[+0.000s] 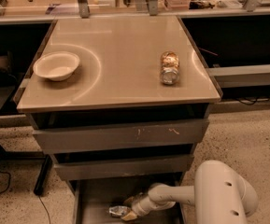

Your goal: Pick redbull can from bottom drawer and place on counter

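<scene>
One redbull can (117,211) lies at the gripper (129,210), inside bottom drawer (96,194).

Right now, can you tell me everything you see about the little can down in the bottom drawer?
The can is small, shiny and silvery, like metal. It lies on its side on the flat grey floor of the pulled-out bottom drawer. The gripper has reached into the drawer and sits right at one end of the can, hiding part of it. I see nothing else in the drawer beside it, and I cannot read any label.
</scene>
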Robot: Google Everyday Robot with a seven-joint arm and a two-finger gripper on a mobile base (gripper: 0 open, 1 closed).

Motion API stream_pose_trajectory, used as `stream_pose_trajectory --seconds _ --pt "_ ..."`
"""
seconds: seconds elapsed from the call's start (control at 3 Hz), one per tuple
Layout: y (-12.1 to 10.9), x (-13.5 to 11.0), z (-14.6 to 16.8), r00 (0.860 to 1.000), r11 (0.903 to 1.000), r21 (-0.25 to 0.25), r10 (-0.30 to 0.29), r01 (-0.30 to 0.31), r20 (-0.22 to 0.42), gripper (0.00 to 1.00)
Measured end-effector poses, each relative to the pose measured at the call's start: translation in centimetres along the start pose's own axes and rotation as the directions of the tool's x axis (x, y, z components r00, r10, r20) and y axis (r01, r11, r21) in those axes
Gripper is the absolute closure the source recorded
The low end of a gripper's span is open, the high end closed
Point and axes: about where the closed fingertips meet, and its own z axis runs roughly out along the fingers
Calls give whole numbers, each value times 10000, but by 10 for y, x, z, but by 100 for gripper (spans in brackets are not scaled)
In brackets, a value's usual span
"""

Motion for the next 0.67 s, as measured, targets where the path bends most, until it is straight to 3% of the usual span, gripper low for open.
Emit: stream_pose_trajectory --seconds 0.33,0.67 --pt "0 0 0 10000 10000 -1 0 0 0 88" --pt "3 -7 -10 9995 9999 -86 55 -52 308 100"
